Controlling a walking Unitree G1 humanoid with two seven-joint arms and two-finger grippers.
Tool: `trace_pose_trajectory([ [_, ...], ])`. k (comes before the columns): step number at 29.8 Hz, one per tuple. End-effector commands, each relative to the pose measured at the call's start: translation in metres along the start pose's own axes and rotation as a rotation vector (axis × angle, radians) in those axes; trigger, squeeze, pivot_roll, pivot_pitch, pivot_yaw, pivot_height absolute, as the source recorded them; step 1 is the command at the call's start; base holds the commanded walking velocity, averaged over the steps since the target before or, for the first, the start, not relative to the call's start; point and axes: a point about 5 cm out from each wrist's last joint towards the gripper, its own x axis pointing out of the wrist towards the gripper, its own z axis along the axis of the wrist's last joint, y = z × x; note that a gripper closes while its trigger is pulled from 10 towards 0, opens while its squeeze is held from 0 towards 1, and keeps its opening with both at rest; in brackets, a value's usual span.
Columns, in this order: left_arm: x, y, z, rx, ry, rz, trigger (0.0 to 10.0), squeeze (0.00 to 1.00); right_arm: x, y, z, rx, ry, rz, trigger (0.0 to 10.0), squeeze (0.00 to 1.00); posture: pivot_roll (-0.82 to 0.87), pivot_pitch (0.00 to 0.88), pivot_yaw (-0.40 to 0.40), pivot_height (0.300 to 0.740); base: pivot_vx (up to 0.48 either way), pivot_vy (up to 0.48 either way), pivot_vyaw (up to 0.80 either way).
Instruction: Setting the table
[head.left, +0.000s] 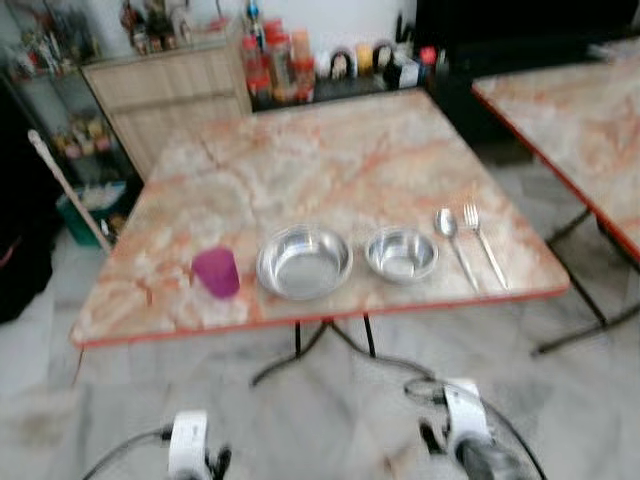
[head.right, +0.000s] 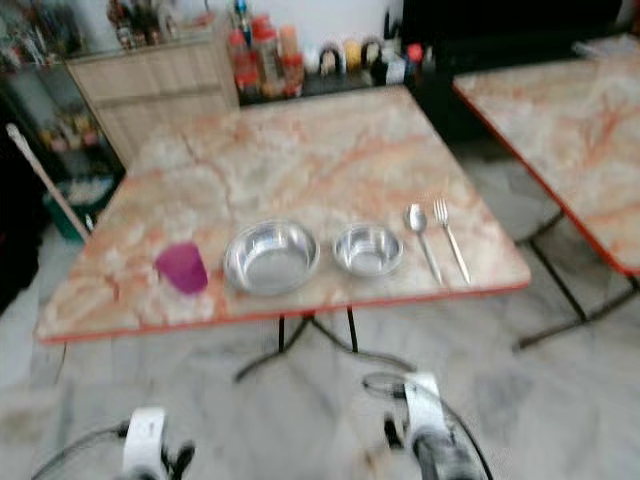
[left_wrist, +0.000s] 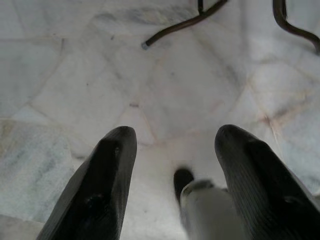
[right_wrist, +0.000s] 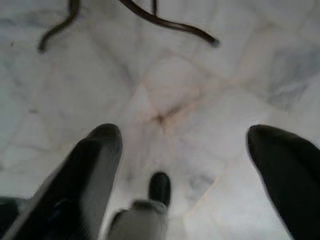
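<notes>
Marbled pink-and-white worktop (head.left: 330, 160), ahead of both hands. Along its near edge: large steel bowl (head.left: 304, 262), small steel bowl (head.left: 401, 253), both empty; purple plastic cup (head.left: 216, 272); steel spoon (head.left: 451, 240) and fork (head.left: 484, 243). Wrist views: left hand (left_wrist: 172, 165) and right hand (right_wrist: 185, 160) spread above grey marble floor (left_wrist: 180, 85), holding nothing.

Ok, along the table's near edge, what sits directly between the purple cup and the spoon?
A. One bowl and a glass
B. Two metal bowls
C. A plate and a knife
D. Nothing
B: a larger metal bowl and a smaller metal bowl sit side by side between the purple cup and the spoon.
</notes>
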Motion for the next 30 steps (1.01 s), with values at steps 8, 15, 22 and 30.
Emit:
trace_pose_trajectory([
  [8,-0.0030,0.0121,-0.0037,0.007,0.022,0.024,10.0,0.00,0.0013,0.0151,0.0024,0.008,-0.005,0.041,10.0,0.00,-0.07,0.005,0.094,0.740,0.315,0.000,0.00],
  [15,-0.0030,0.0125,-0.0034,0.010,0.024,0.024,10.0,0.00,0.0014,0.0156,0.0031,0.006,-0.007,0.042,10.0,0.00,-0.07,0.004,0.093,0.740,0.317,0.000,0.00],
  [22,-0.0029,0.0132,-0.0027,0.033,0.024,0.030,10.0,0.00,0.0014,0.0157,0.0033,0.006,-0.009,0.043,10.0,0.00,-0.07,0.004,0.093,0.740,0.137,0.000,0.00],
  [30,-0.0044,0.0207,-0.0061,0.025,0.042,0.157,10.0,0.00,0.0015,0.0162,0.0033,0.003,-0.006,0.045,10.0,0.00,-0.05,0.006,0.099,0.740,0.000,0.000,0.00],
])
